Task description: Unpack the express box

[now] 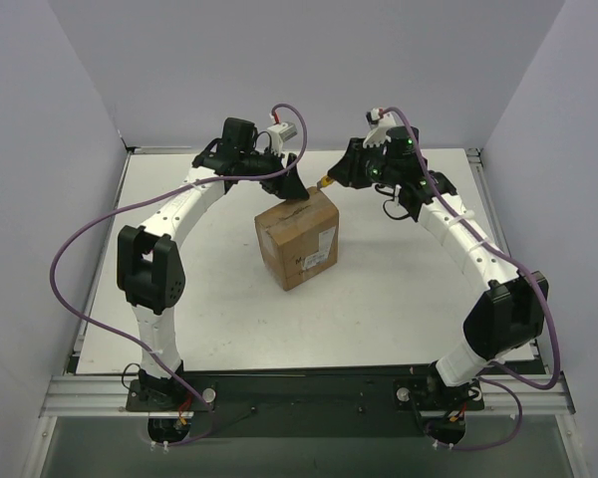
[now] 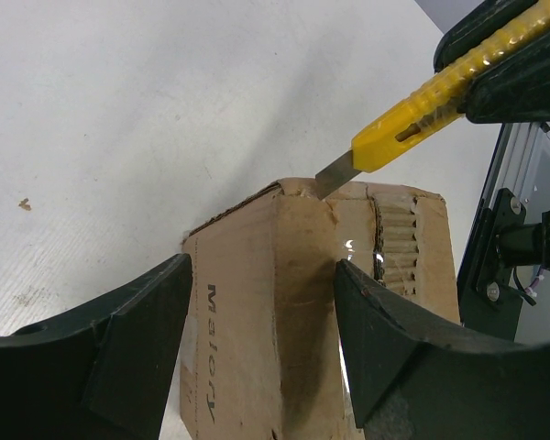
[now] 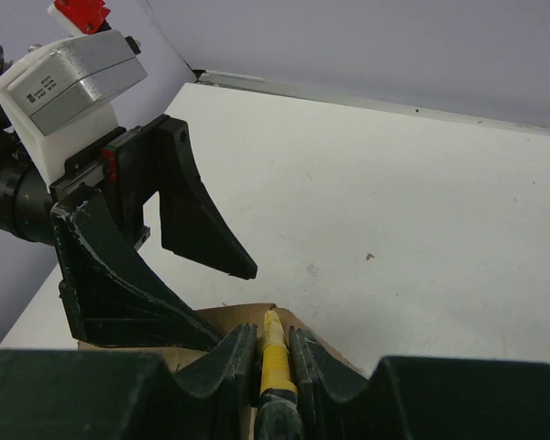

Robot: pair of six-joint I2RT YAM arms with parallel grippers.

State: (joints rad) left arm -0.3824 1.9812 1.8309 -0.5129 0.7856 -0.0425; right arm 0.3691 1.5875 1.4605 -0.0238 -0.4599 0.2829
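Observation:
The express box point(image 1: 297, 237), a brown carton with a white label on its side, stands in the middle of the table. My left gripper point(image 1: 299, 187) hangs open over its far top corner. In the left wrist view the left gripper point(image 2: 261, 266) has its jaws wide apart, and the express box point(image 2: 293, 302) fills the gap between them. My right gripper point(image 3: 273, 335) is shut on a yellow utility knife point(image 3: 273, 346). The knife point(image 2: 412, 124) reaches in from the right, and its blade tip point(image 2: 335, 172) rests on the box's far top edge, beside torn tape.
The white table point(image 1: 199, 299) is walled in by grey panels on three sides. A metal frame rail point(image 2: 504, 247) runs along the table's right edge. The left gripper's fingers point(image 3: 202, 220) stand close in front of the right gripper.

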